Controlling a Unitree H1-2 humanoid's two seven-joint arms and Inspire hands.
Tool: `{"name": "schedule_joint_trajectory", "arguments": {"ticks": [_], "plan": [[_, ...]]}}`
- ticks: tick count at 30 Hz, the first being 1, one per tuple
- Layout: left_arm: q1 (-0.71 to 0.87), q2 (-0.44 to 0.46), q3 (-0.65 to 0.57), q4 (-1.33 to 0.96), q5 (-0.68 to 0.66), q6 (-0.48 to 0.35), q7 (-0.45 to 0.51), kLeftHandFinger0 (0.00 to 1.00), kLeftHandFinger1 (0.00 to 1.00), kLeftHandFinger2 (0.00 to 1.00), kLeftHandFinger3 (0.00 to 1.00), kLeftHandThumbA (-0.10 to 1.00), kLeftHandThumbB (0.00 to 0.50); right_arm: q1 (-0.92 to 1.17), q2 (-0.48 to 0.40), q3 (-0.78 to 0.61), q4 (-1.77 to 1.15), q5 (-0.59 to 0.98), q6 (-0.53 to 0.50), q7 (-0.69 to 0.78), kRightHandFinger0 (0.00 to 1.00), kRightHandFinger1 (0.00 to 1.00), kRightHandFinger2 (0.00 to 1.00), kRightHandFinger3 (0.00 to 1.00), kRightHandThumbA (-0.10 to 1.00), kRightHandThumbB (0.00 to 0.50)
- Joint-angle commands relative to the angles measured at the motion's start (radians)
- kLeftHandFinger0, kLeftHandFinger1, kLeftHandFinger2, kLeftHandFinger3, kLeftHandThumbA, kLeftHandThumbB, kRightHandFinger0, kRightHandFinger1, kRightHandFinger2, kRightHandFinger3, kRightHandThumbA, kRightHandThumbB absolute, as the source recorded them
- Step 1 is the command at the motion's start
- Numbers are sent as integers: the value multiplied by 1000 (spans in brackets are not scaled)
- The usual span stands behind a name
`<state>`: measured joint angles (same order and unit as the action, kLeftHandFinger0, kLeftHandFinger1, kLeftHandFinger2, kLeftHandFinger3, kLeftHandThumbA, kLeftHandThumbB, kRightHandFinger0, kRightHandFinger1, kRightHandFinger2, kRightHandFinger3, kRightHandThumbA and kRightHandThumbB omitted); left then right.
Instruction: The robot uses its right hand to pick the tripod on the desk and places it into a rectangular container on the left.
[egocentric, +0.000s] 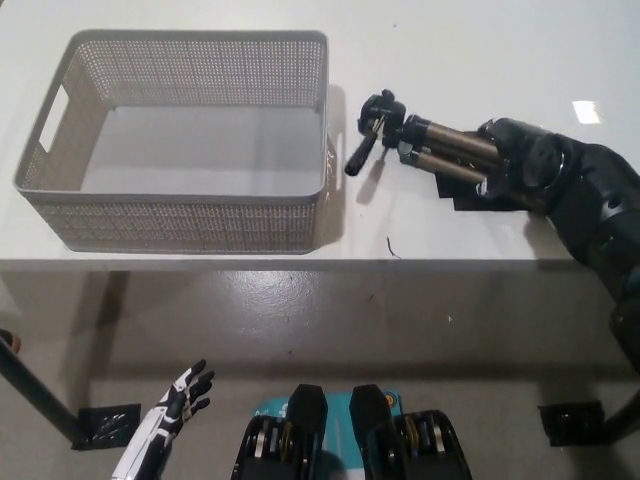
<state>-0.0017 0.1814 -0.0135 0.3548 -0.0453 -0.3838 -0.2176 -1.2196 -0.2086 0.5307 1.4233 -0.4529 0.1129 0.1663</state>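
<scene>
On the white desk (480, 40), seen from the head camera, the folded tripod (425, 140) lies at about 2 o'clock from the picture's middle, its black head and handle pointing toward 9 o'clock and its bronze-coloured legs running toward 3 o'clock. The black right hand (515, 165) is closed around the legs, so the fingers wrap the bundle and hold only the tripod; whether it is lifted off the desk, I cannot tell. A black flat patch (465, 197) lies on the desk under the legs, near the hand. The rectangular perforated basket (190, 215) stands at 10 o'clock, empty, with its right wall just beside the tripod's handle but not touching it. The white left hand (175, 405) rests low at 7 o'clock, below the desk edge, fingers spread and holding nothing. What could go wrong, in my judgement: the grip sits far from the heavy head, so the head may sag and the handle may catch the basket's right rim if the lift is too low; the smooth legs could also slip or turn in the fingers. For room, the desk toward 12 o'clock is free, and the near edge of the desk runs close below the hand at 2 o'clock, so the safer path seems up and then across over the rim.
</scene>
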Motion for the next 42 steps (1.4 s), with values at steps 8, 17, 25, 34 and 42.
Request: {"name": "schedule_joint_trajectory", "arguments": {"ticks": [8,17,25,34,42], "plan": [[-38,15,-1,4,-5,-52,-10,1000,1000,1000,1000,1000,500,9,-42,-63,13,30,-55,-48,264,721,804,377,-100,162],[-45,24,7,-2,-12,-40,-14,1000,1000,1000,1000,1000,500,-28,-101,-144,-5,73,-123,-17,376,834,1000,946,-100,138],[-43,23,9,4,-9,-52,-9,1000,1000,1000,1000,1000,500,-116,-141,-277,-36,158,-118,77,206,637,931,926,-100,141],[-35,24,10,3,-12,-57,-12,1000,1000,1000,1000,1000,500,-199,-146,-382,-85,206,-83,119,176,626,960,714,-100,177],[-38,24,12,12,1,-64,-2,1000,1000,1000,1000,1000,500,-233,-158,-448,-77,240,-119,170,242,670,937,991,-100,227]]}}
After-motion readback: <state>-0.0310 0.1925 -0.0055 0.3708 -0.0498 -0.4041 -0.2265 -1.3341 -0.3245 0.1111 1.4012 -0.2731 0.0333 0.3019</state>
